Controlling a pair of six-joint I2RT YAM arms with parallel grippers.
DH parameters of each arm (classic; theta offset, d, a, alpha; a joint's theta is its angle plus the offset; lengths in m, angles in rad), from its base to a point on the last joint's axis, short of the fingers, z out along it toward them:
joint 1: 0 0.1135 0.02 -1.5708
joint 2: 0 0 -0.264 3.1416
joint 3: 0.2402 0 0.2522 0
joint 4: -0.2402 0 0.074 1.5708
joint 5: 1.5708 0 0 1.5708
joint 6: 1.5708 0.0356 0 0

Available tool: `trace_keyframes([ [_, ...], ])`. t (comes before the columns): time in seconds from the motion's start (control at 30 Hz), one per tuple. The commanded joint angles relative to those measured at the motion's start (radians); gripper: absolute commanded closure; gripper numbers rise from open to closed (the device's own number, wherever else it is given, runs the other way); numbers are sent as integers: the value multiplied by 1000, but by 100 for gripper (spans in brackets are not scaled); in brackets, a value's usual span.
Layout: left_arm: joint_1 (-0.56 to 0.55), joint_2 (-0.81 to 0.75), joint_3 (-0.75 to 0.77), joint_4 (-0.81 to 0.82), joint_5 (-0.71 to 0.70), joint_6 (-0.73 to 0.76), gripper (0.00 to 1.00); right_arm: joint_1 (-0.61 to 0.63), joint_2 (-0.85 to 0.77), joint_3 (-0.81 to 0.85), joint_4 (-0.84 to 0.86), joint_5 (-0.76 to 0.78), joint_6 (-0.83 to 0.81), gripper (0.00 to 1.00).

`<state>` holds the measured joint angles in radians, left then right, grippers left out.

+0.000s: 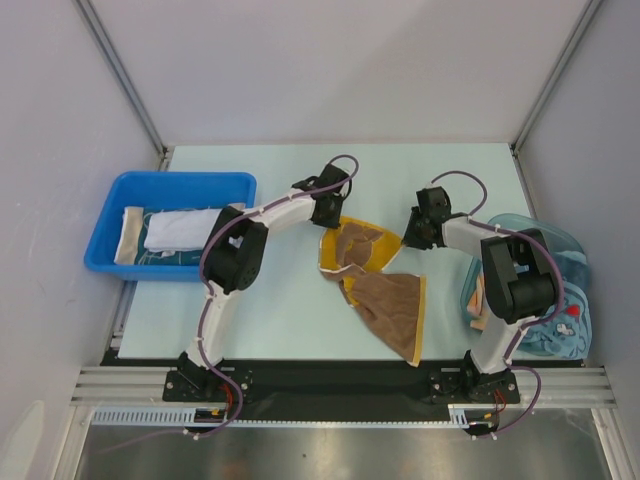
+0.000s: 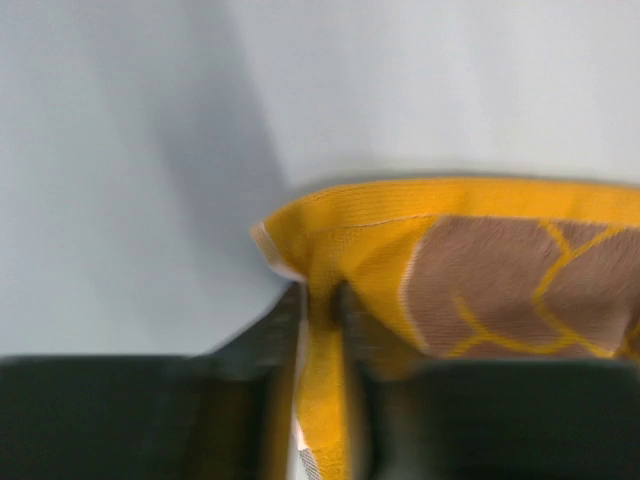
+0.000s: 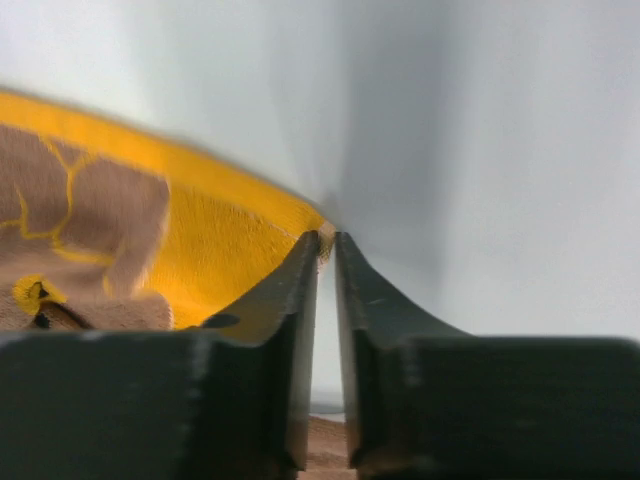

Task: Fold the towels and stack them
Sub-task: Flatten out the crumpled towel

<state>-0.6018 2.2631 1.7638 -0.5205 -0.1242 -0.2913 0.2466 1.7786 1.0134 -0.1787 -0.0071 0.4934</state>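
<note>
A brown towel [image 1: 385,300] with a yellow border and yellow line pattern lies crumpled in the middle of the table. Its far edge is lifted between my two grippers. My left gripper [image 1: 330,218] is shut on the yellow hem at the far left corner, and the hem [image 2: 320,400] runs between the jaws [image 2: 320,300] in the left wrist view. My right gripper [image 1: 408,240] is at the far right corner. In the right wrist view its jaws [image 3: 328,245] stand nearly together, with the very tip of the towel's corner [image 3: 250,225] pinched at the fingertips.
A blue bin [image 1: 105,215] stands at the left. It holds a folded white towel [image 1: 180,228] on top of other cloths. A heap of loose towels [image 1: 560,300], mostly light blue, lies at the right edge beside the right arm.
</note>
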Motion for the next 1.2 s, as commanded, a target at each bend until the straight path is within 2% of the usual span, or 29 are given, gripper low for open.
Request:
trace_keyframes([
  [0.0, 5, 53, 17, -3, 57, -22, 84, 2, 31, -19, 54, 18, -53, 85],
  [0.07, 5, 43, 25, -13, 61, -17, 97, 2, 36, -19, 105, -8, -82, 96],
  [0.1, 5, 36, 35, -22, 63, -14, 100, 0, 36, -19, 122, -27, -88, 100],
  [0.27, 5, -48, 39, -35, 75, 17, 100, 13, -30, -4, 168, -45, -145, 100],
  [0.47, 4, -267, 45, -53, 70, 52, 100, 16, -266, 56, 125, -39, -177, 100],
  [0.63, 5, -503, 120, -18, 55, 109, 100, 25, -444, 236, 117, -42, -263, 100],
  [0.7, 5, -549, 178, -12, 64, 130, 100, 26, -461, 371, 72, -18, -285, 100],
  [0.87, 2, -678, 284, -64, 115, 155, 100, 33, -524, 560, -8, -27, -351, 100],
  [1.0, -44, -809, 218, -79, 211, 173, 100, 69, -658, 571, -90, -93, -375, 100],
  [1.17, -194, -1032, 36, -44, 170, 204, 100, 158, -927, 430, -129, -99, -371, 100],
])
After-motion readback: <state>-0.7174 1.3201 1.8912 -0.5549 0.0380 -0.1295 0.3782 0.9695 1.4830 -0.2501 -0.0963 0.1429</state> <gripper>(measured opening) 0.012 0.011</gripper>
